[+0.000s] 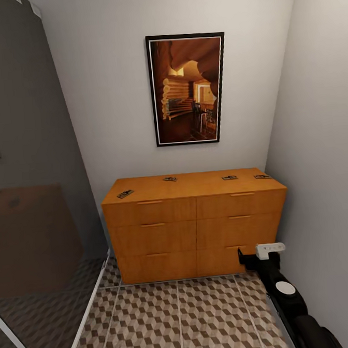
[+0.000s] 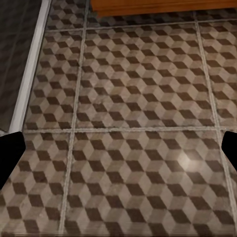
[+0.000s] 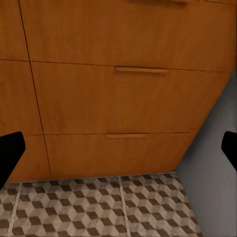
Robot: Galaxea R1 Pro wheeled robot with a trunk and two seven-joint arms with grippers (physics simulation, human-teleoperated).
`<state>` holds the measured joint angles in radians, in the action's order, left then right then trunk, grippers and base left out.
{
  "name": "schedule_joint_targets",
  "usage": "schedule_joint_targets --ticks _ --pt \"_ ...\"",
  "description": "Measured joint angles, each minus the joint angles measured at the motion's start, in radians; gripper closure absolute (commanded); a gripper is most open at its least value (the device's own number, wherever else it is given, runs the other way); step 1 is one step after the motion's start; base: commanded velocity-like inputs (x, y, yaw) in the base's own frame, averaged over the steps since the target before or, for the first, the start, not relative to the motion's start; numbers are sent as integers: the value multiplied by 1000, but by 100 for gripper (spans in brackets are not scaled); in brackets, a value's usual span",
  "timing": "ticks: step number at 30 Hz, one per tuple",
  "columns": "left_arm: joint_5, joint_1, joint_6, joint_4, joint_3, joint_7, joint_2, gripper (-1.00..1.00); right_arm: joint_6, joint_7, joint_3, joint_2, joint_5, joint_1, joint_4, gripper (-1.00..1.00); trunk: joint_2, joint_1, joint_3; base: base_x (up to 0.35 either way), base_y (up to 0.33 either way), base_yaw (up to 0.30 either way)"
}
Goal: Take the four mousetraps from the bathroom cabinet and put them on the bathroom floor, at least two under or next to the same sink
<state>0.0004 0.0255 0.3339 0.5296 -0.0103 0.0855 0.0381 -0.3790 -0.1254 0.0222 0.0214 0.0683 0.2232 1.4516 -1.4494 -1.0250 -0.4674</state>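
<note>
Four mousetraps lie on top of the orange-brown cabinet (image 1: pixel 196 229): one near the left front corner (image 1: pixel 125 194), one at the back middle (image 1: pixel 169 179), and two toward the right end (image 1: pixel 229 178) (image 1: pixel 262 176). My right gripper (image 3: pixel 118 150) is open and empty. It faces the cabinet's lower right drawer fronts (image 3: pixel 123 106) and hangs low in front of them (image 1: pixel 247 259). Over the cube-patterned bathroom floor (image 2: pixel 138 98), my left gripper (image 2: pixel 118 148) is open with nothing in it. The sink is out of view.
A framed picture (image 1: pixel 188 89) hangs above the cabinet. A dark glass partition (image 1: pixel 31 205) with a white floor strip (image 2: pixel 29 74) stands at the left. The grey right wall (image 1: pixel 323 158) runs close beside the cabinet's right end. Tiled floor (image 1: pixel 179 319) lies before the cabinet.
</note>
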Motion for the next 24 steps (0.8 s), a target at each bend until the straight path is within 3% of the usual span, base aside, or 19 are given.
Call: schedule_joint_targets --ticks 6,24 --pt "-1 0 5 -31 0 0 0 -100 -93 -20 0 4 5 59 58 -100 0 0 0 0 0 0" --pt "-3 0 14 -87 0 0 -1 -100 -342 -32 0 5 23 361 72 -100 0 0 0 0 0 0"
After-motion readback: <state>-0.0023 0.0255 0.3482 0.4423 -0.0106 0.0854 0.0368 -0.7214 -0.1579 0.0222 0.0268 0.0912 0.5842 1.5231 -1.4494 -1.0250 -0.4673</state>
